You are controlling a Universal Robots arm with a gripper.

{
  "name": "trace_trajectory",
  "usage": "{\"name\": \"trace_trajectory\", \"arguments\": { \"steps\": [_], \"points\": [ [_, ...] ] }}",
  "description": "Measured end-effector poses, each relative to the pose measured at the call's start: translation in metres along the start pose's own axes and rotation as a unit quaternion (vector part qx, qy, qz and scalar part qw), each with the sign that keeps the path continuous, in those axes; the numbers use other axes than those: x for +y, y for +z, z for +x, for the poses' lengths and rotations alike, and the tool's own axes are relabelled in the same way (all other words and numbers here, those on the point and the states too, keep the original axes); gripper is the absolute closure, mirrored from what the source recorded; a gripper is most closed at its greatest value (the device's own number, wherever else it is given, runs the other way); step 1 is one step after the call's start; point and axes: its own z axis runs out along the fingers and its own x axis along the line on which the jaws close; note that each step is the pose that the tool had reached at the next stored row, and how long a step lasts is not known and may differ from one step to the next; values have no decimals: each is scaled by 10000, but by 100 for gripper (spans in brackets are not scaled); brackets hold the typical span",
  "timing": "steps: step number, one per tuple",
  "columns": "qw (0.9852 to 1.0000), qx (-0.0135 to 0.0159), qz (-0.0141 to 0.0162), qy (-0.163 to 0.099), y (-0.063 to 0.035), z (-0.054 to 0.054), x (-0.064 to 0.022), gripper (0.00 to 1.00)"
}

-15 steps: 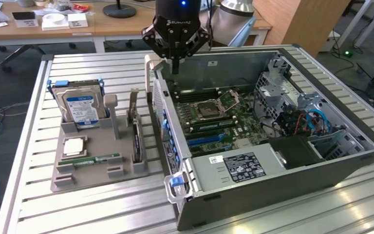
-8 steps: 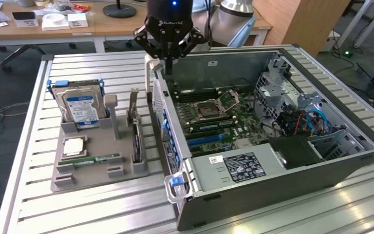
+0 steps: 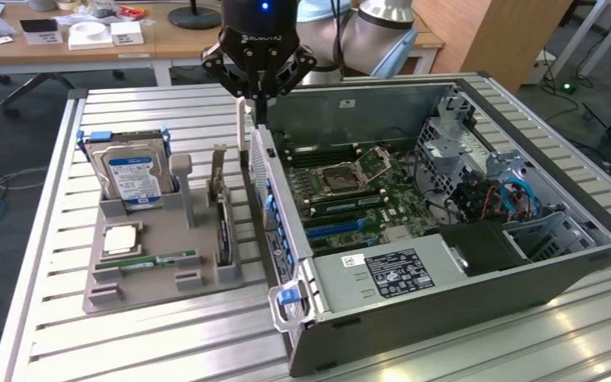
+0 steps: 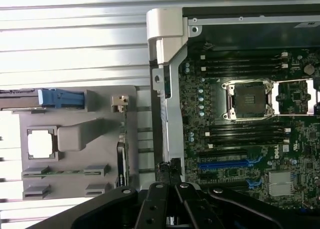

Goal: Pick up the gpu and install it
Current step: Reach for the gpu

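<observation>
Gripper [image 3: 254,97] fingers pinched shut, nothing seen between them, hanging high over the far end of the case wall that faces the tray. Left to right in the exterior view:
- hard drive [image 3: 134,171] standing in the grey tray [image 3: 114,290]
- chip [image 3: 122,239] lying flat and RAM stick [image 3: 162,259] standing on its long edge at the tray's 6 o'clock end
- gpu [image 3: 225,231] on edge in the tray's rightmost slot, untouched, just beside the open computer case [image 3: 433,318]

Key relation: gpu lies at about 7 o'clock from the gripper and well below it. Its long axis runs 12 to 6, parallel to the case wall, with the bracket [image 3: 219,169] at the 12 o'clock end. Blue slots [image 3: 337,228] on the motherboard [image 3: 361,199] sit at about 5 o'clock from the gripper. They run roughly 9 to 3, crosswise to the card as it stands. One arm only, so no nearer-hand choice; pick not yet started, I'd judge
</observation>
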Motion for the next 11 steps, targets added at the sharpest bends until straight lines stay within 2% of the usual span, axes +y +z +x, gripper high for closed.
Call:
{"name": "trace_trajectory", "arguments": {
  "steps": [11],
  "points": [
    [10000, -1, 0, 17, 0, 180, -14, 89]
  ]
}}
